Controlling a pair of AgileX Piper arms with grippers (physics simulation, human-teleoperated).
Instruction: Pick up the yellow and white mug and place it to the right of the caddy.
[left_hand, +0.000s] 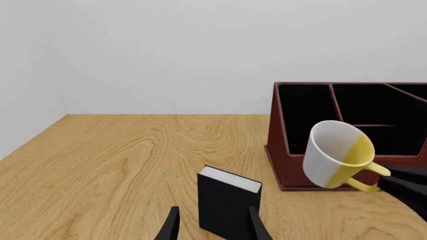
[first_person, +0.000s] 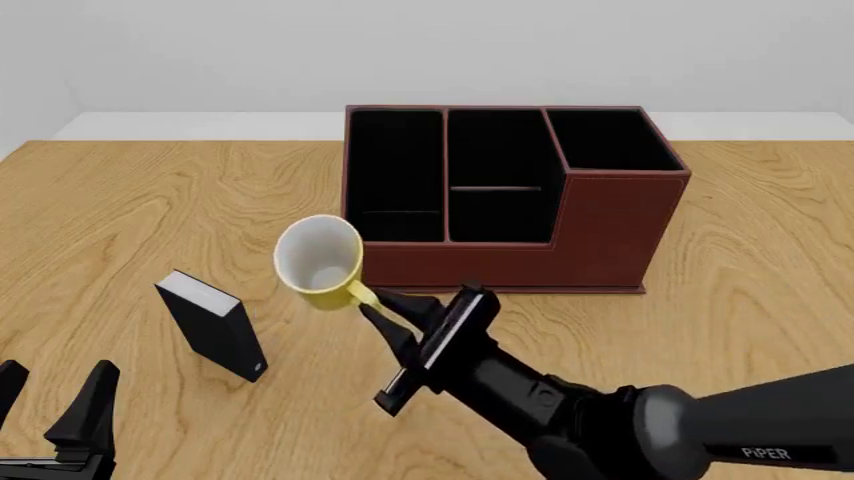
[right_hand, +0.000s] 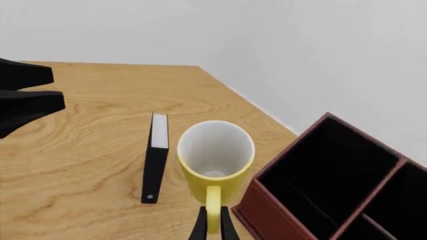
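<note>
The yellow and white mug (first_person: 319, 262) hangs tilted in the air in front of the caddy's left end, its white inside facing the camera. My right gripper (first_person: 378, 305) is shut on its yellow handle (right_hand: 213, 209). The mug also shows in the left wrist view (left_hand: 337, 155) and the right wrist view (right_hand: 215, 160). The reddish-brown caddy (first_person: 601, 225) with black compartments stands at the middle back; it also shows in the left wrist view (left_hand: 280, 150) and the right wrist view (right_hand: 280, 210). My left gripper (first_person: 54, 405) is open and empty at the near left.
A small black book-like box (first_person: 211, 327) stands upright on the wooden table (first_person: 134, 220), left of the mug and just ahead of my left gripper (left_hand: 212, 227). It also shows in the right wrist view (right_hand: 155, 160).
</note>
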